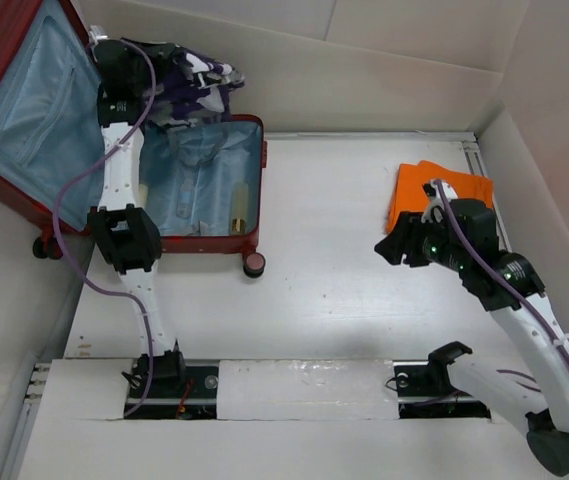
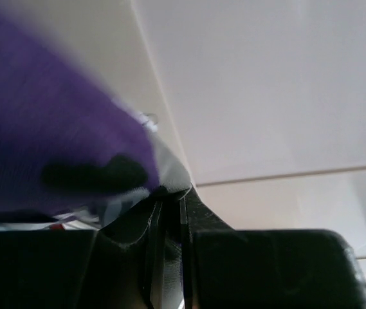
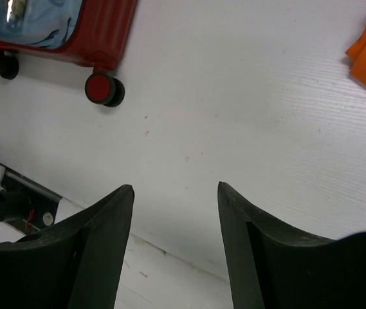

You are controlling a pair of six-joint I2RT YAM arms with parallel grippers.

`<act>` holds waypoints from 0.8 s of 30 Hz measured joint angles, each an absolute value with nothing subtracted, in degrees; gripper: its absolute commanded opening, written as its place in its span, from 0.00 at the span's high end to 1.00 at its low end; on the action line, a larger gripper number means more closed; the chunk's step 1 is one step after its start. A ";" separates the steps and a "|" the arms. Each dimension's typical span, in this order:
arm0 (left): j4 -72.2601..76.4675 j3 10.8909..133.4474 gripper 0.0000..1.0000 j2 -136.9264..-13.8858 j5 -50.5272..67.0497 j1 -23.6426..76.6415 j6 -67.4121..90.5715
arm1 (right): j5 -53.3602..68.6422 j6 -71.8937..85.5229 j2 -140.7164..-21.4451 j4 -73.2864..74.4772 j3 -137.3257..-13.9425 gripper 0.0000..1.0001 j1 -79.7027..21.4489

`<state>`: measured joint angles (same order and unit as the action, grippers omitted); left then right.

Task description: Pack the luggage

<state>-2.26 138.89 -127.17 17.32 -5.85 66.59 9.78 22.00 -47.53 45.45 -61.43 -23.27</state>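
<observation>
The luggage lies open at the far left corner of the surface, its 2 halves spread, with a gold bottle and a clear item in the near one. Above its far rim the left end effector is clamped nearly closed, apparently on a purple patterned cloth. The right end effector hovers over the surface with its jaws apart and empty, near an orange cloth.

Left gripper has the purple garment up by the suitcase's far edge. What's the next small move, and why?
Probably draw the left gripper back a little and lower it over the open tray of the luggage before releasing. It is shut on the purple garment, which appears to hang around the far rim rather than over the tray, so opening now would likely leave cloth draped on the rim.
</observation>
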 measured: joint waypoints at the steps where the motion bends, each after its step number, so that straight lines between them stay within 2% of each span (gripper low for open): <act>1: -1.78 138.91 1.00 -127.26 17.45 -6.20 66.87 | 10.07 22.06 -48.10 45.28 -61.43 0.39 -23.27; 5: 3.84 135.24 1.00 -126.37 18.96 -6.48 67.81 | 11.42 22.37 -49.98 43.66 -61.41 0.39 -23.27; 10: 16.67 100.55 1.00 -109.71 19.09 -5.63 68.40 | 13.15 23.00 -51.27 40.82 -60.58 0.39 -23.27; 14: 18.57 77.08 1.00 -96.97 18.28 -5.23 65.39 | 13.96 23.44 -51.40 39.44 -58.96 0.39 -23.16; 20: 21.69 55.05 1.00 -84.01 17.47 -4.99 60.34 | 13.96 23.53 -51.64 39.07 -57.14 0.36 -22.35; 24: 19.66 46.39 1.00 -79.22 16.88 -4.99 57.28 | 14.02 23.51 -53.08 38.94 -57.14 0.32 -21.89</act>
<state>19.66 46.39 -79.22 16.88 -4.99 57.28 14.02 23.51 -53.08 38.94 -57.14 -21.89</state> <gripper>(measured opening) 0.054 0.651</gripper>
